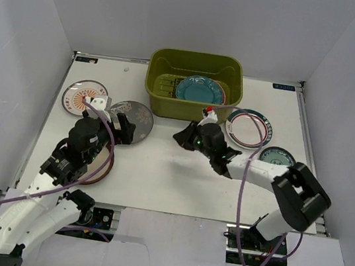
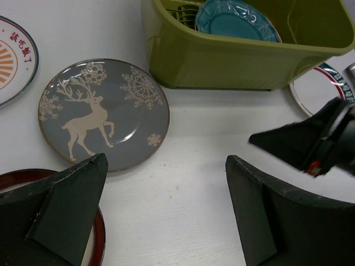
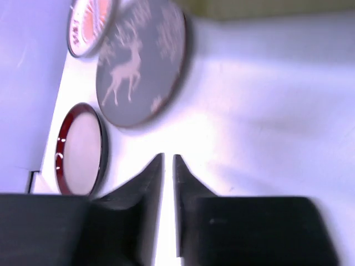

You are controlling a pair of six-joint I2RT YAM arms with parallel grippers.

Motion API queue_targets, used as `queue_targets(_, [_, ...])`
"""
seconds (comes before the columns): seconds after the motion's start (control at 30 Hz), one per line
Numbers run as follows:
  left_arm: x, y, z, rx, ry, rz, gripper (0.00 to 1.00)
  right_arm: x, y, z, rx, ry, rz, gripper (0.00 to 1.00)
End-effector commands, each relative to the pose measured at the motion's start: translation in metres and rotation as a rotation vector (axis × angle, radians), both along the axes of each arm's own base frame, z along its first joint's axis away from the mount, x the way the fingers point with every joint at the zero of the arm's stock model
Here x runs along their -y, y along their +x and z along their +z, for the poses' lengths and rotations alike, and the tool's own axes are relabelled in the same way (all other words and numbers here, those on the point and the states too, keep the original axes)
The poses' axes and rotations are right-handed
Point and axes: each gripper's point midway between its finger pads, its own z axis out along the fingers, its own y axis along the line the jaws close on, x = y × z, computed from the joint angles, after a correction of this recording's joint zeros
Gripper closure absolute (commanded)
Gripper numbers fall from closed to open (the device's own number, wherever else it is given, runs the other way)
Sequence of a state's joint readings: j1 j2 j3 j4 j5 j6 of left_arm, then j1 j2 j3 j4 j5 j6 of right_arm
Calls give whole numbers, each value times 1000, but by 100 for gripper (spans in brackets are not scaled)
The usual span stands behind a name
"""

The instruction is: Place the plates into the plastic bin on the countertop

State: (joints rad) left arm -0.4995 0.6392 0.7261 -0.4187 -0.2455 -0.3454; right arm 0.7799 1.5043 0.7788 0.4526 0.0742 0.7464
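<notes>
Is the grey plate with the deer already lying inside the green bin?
No, the grey plate lies on the countertop beside the green bin, and only a teal plate and one other plate are seen inside it.

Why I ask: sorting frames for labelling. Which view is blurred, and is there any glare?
Right wrist: smeared throughout, the grey plate and red-rimmed plate soft-edged. Left wrist: sharp, a faint sheen on the grey plate. Top external: evenly lit, only soft shadows on the countertop.
</notes>
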Motion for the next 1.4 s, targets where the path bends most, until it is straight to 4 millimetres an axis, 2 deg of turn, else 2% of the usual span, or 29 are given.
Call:
queue_targets(0.0, [-9,-1,2,22,-10,45,2,-35,10,26,-27,315,-101,70])
queue_targets(0.03, [-11,-1,4,28,-13,51,2,-42,10,22,-43,329,-103,63])
queue_targets(0.07, [-12,-2,3,30,-13,54,2,-51,13,0,-80,304,-115,50])
queue_targets(0.13, [-13,-3,4,34,-16,59,2,-74,14,-20,-135,313,-119,45])
queue_targets(0.2, [-14,-2,4,34,-15,62,2,-91,14,-32,-167,338,-113,42])
queue_targets(0.23, [-13,-2,4,34,-15,59,2,-102,20,-29,-180,367,-114,42])
queue_targets(0.27, [-13,-2,3,31,-13,57,2,-108,22,-52,-235,364,-131,42])
queue_targets(0.4, [-14,-2,3,32,-12,60,2,-128,31,-82,-299,369,-171,42])
queue_targets(0.43, [-13,-2,2,30,-13,57,2,-129,32,-100,-321,344,-191,42])
queue_targets(0.47, [-13,-2,3,32,-14,59,2,-136,38,-97,-319,357,-194,45])
queue_targets(0.53, [-12,-2,3,32,-14,54,2,-142,39,-113,-358,351,-207,50])
queue_targets(0.6, [-12,-1,2,28,-12,54,2,-149,45,-113,-370,368,-216,59])
queue_targets(0.63, [-12,-1,1,27,-9,55,2,-150,45,-122,-382,358,-221,63])
queue_targets(0.73, [-14,0,1,30,-7,62,2,-149,43,-121,-393,376,-220,85])
queue_targets(0.77, [-14,-1,3,34,-10,64,2,-148,43,-111,-374,410,-207,91])
queue_targets(0.8, [-15,-2,3,37,-11,65,2,-139,34,-118,-374,393,-210,92])
queue_targets(0.87, [-15,-1,4,39,-14,69,2,-132,29,-84,-304,434,-177,92])
queue_targets(0.9, [-16,-2,4,40,-13,72,2,-116,17,-91,-299,410,-172,92])
queue_targets(0.93, [-16,-1,6,44,-13,74,2,-111,11,-59,-242,446,-140,92])
queue_targets(1.0, [-18,-2,7,48,-15,79,2,-96,-2,-28,-163,487,-96,92])
queue_targets(1.03, [-19,-2,9,53,-20,82,2,-80,-14,-12,-109,467,-71,92])
queue_targets(1.07, [-19,-2,11,59,-23,82,2,-74,-22,-3,-77,453,-49,92])
queue_targets(1.1, [-21,-4,12,66,-30,86,2,-66,-32,28,-23,461,-11,92])
queue_targets(1.17, [-21,-4,13,69,-32,89,2,-54,-45,38,38,392,30,92])
queue_targets(1.2, [-22,-3,14,70,-34,91,2,-46,-53,71,97,423,58,92])
queue_targets(1.23, [-22,-3,14,72,-34,93,2,-41,-59,74,107,385,78,92])
queue_targets(1.27, [-22,-3,14,69,-32,96,2,-34,-60,85,166,348,82,92])
queue_targets(1.3, [-23,-2,13,68,-31,99,2,-21,-62,117,226,368,62,92])
queue_targets(1.37, [-23,-2,13,67,-33,99,2,-4,-59,136,315,295,30,92])
